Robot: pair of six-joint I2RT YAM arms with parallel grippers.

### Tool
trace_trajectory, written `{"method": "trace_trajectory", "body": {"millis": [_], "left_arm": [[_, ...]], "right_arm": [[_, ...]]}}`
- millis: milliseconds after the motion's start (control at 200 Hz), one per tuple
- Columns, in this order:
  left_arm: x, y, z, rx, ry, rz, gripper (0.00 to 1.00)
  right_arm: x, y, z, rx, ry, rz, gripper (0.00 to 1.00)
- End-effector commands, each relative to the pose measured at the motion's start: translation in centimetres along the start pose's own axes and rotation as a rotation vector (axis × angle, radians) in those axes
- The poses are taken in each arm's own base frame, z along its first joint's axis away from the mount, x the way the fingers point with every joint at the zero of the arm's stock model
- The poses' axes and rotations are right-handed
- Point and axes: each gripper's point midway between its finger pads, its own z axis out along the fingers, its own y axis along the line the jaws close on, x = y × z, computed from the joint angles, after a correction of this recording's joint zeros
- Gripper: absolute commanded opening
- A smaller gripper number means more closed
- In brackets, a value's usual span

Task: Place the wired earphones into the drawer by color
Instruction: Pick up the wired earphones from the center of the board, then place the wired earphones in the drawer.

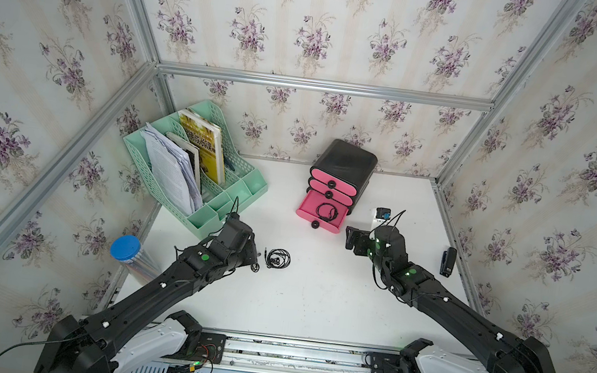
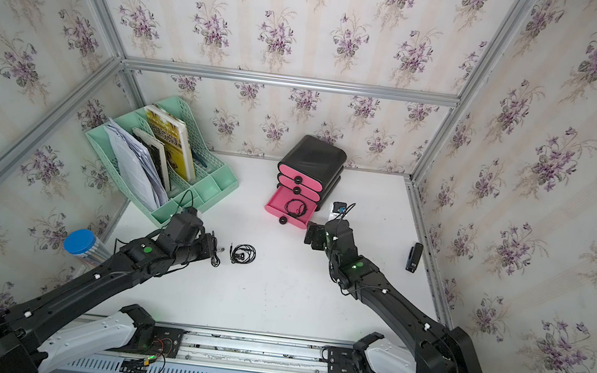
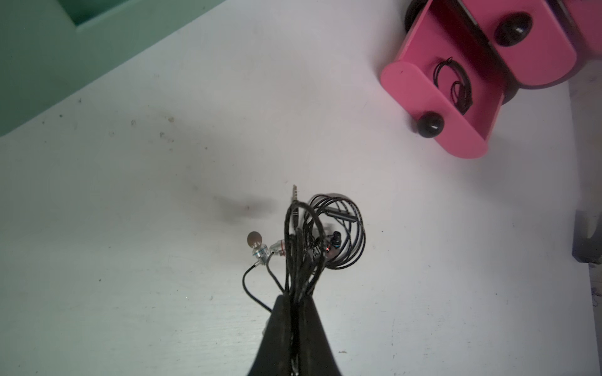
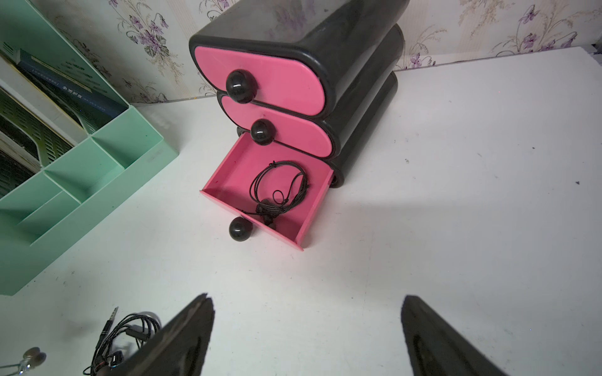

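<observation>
The drawer cabinet point(image 1: 347, 160) is black with three pink fronts; its bottom drawer point(image 1: 319, 224) is pulled out. One black set of wired earphones point(image 4: 280, 192) lies coiled inside it. My left gripper point(image 3: 294, 301) is shut on the cable bundle of another black set point(image 3: 298, 247), whose silver buds hang to one side. It hangs just above the table, left of centre point(image 1: 255, 259). A third black coil point(image 1: 278, 258) lies on the table right beside it. My right gripper point(image 4: 306, 297) stands wide open and empty, just off the front right corner of the open drawer point(image 4: 231, 182).
A mint-green file rack point(image 1: 194, 166) with papers and books fills the back left. A blue-lidded container point(image 1: 125, 247) stands at the table's left edge. At the right lies a black stapler point(image 1: 448, 262).
</observation>
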Motion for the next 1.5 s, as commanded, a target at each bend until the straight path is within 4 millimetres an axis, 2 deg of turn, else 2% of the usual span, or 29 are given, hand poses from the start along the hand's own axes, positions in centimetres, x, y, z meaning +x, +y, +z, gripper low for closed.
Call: {"method": "trace_trajectory", "body": {"millis": [0,270,530,555,744,1064,1494], "left_arm": [[-2.5,-2.3,-0.4,0.050,-0.059,0.094,0.01],[-7.2,-8.4,-0.3,0.155,-0.075,0.244,0.01],[-11.1,-13.1,1.2,0.231,-0.131,0.340,0.00],[-11.0,-13.2,2.4,0.222,-0.113,0.348,0.00],[-12.6,-15.9,4.9,0.275,-0.128,0.384,0.00],[-13.7,-19.1,9.3,0.342,-0.107,0.399,0.00],[-13.9,-20.7,14.8,0.363,-0.066,0.406,0.00]], "right_arm": [[0.0,-0.3,-0.2,0.015,-0.002,0.010,0.94],[-0.7,-0.6,-1.1,0.023,-0.023,0.013,0.94],[-1.0,-0.8,-1.9,0.027,-0.041,0.016,0.94],[-1.1,-0.9,-2.0,0.029,-0.044,0.017,0.94],[-1.2,-1.2,-2.7,0.036,-0.055,0.017,0.94],[-1.1,-1.9,-3.4,0.052,-0.067,0.020,0.94],[-1.2,-2.4,-4.2,0.067,-0.082,0.019,0.94]]}}
